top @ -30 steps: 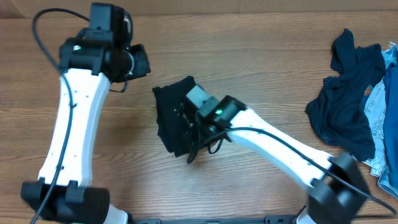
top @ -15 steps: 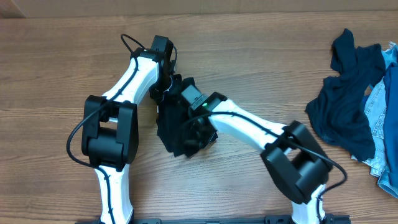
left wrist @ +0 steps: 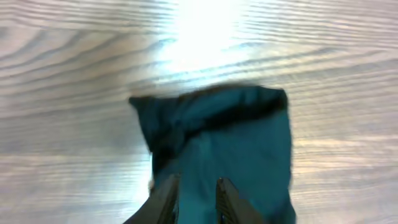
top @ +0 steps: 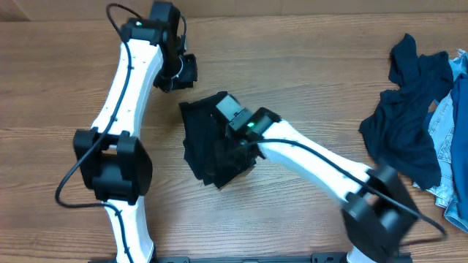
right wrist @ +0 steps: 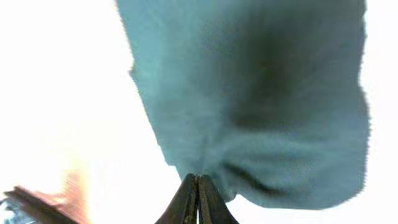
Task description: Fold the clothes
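**Folded dark garment at table centre: right gripper closed and empty above it, left gripper clear**

The dark garment [top: 203,139] lies in a compact folded bundle on the wooden table [top: 307,66], near the middle and slightly left. The right gripper [top: 238,155] hovers above the bundle. In the right wrist view its fingers [right wrist: 198,196] are pressed together, with the tips meeting above the cloth and pinching nothing. The left gripper [top: 179,71] stands apart from the garment, beyond its far edge, with bare table between them. In the left wrist view its fingers [left wrist: 166,198] are slightly parted, and nothing is seen gripped between them. A pile of clothes [top: 406,124], dark blue with pale denim beside it, lies at the table's right edge, well apart from the bundle
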### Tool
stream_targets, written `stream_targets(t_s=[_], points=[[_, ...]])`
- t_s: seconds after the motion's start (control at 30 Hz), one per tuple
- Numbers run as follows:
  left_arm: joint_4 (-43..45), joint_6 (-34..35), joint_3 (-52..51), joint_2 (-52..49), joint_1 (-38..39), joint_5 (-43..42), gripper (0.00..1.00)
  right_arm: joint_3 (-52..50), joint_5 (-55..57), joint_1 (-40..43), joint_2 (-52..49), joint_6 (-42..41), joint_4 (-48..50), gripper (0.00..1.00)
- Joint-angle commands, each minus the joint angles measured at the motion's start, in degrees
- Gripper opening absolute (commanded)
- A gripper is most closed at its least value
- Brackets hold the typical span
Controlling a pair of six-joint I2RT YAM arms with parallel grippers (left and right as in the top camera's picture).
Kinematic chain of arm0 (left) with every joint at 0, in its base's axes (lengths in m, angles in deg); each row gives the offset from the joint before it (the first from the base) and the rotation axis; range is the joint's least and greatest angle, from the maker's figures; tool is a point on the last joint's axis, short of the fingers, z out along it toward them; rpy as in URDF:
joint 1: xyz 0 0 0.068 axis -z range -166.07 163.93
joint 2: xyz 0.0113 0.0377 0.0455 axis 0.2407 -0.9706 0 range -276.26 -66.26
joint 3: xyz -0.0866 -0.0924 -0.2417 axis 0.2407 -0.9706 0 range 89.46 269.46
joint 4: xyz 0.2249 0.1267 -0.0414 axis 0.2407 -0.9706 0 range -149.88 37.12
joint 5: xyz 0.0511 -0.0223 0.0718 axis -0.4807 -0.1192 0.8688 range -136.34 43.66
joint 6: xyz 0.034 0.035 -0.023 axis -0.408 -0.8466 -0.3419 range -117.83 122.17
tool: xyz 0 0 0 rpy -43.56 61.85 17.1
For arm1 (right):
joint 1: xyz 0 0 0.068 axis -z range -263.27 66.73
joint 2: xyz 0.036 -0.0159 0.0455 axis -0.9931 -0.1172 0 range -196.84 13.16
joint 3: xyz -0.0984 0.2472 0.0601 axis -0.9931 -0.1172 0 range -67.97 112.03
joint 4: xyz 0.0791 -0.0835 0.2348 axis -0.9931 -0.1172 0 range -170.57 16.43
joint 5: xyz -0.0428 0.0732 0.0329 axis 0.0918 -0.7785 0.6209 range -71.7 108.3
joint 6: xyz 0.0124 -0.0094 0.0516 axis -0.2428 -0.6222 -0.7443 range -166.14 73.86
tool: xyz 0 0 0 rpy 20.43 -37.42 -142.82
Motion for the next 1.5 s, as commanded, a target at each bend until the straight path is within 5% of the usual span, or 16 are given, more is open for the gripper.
stream_targets(t_s=[0.0, 0.1, 0.37, 0.47, 0.7, 0.83, 1.03, 1.1, 1.3, 1.47], points=[[-5.40, -0.83, 1.60, 5.05, 0.98, 1.31, 0.22, 0.66, 3.52, 3.76, 5.07, 1.22, 0.04, 0.04], [-4.94, 0.81, -5.01, 4.96, 2.27, 1.07, 0.04, 0.59, 1.36, 7.04, 4.09, 0.96, -0.26, 0.04], [17.94, 1.55, -31.15, 4.96, 6.34, 2.27, 0.05, 0.52, -7.26, 7.74, -5.40, -2.14, -0.61, 0.04], [24.09, 1.53, -35.43, 4.96, 5.81, 11.98, 0.09, -0.42, -7.21, 7.82, -10.43, -6.47, 0.50, 0.04], [31.45, 1.49, -35.26, 4.96, -0.66, 13.68, 0.18, -3.93, -8.94, 11.04, -15.15, -9.79, 0.96, 0.04], [24.61, -0.55, -24.72, 4.98, -5.01, 13.66, 0.15, -3.80, -9.18, 11.15, -14.95, -7.10, 1.44, 0.04], [-1.22, 0.98, -2.01, 5.14, -4.96, 2.32, 0.04, -3.80, -8.39, 11.15, -0.85, 9.42, 5.77, 0.04], [-6.54, 2.34, -1.84, 7.08, -4.85, 0.15, 0.04, -3.78, -5.53, 11.89, 5.25, 9.62, 6.23, 0.04], [-15.02, 8.26, -2.73, 26.14, 1.75, 16.94, 0.04, -3.80, -5.55, 12.28, 8.26, 10.54, 8.24, 0.04], [-5.88, 20.11, -28.87, 35.21, 18.34, 16.68, 0.17, -3.80, -5.51, 12.39, 7.72, 11.50, 14.67, 0.04]])
